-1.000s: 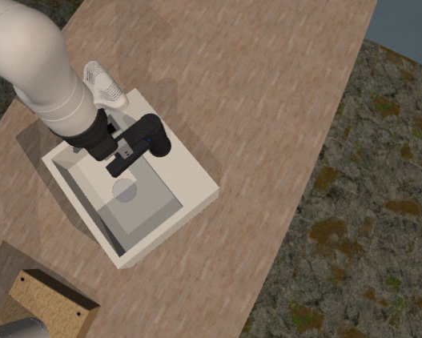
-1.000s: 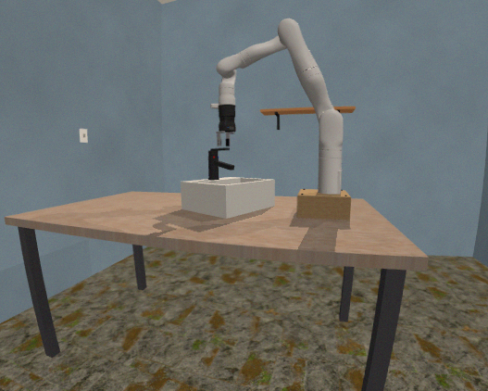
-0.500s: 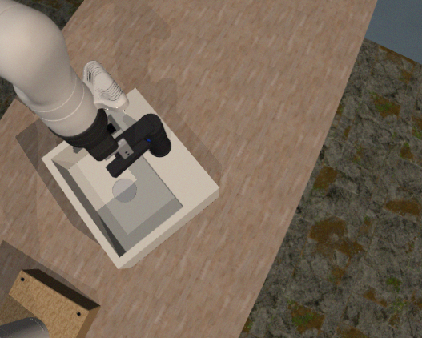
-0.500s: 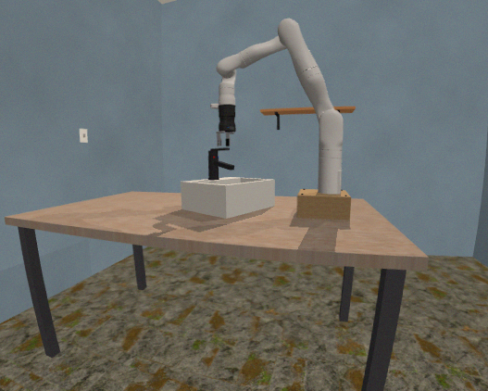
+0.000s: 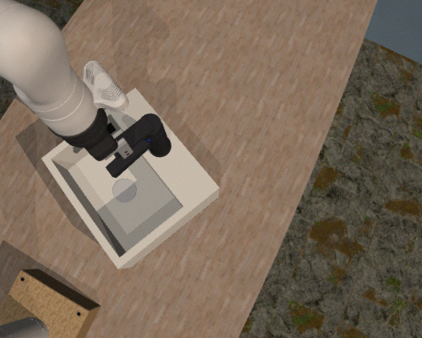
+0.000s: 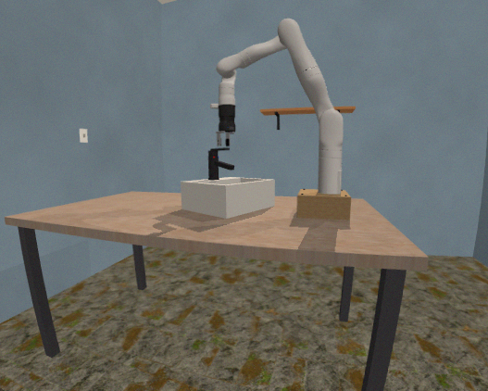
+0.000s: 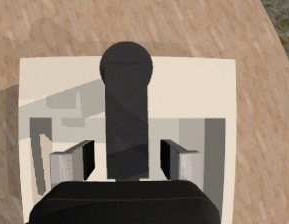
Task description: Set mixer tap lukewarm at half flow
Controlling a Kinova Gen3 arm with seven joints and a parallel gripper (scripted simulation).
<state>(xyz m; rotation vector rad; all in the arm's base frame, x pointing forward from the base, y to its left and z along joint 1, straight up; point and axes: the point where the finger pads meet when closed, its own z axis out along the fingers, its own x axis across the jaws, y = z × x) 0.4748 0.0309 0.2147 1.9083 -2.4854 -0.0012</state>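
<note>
Overhead, my jaws [image 5: 119, 146] [image 6: 223, 139] hang wide open, gripping nothing, above black tap lever [image 6: 220, 149] [image 7: 127, 125].

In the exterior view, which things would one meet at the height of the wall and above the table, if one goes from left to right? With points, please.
Light switch plate [image 6: 83, 135] → black mixer tap [image 6: 213, 166] [image 5: 160, 145] [image 7: 126, 55] → orange wall shelf [image 6: 294, 111]

In the top view, the wooden base block [image 5: 58, 296] runs off the lower edge, its corner cut away
</note>
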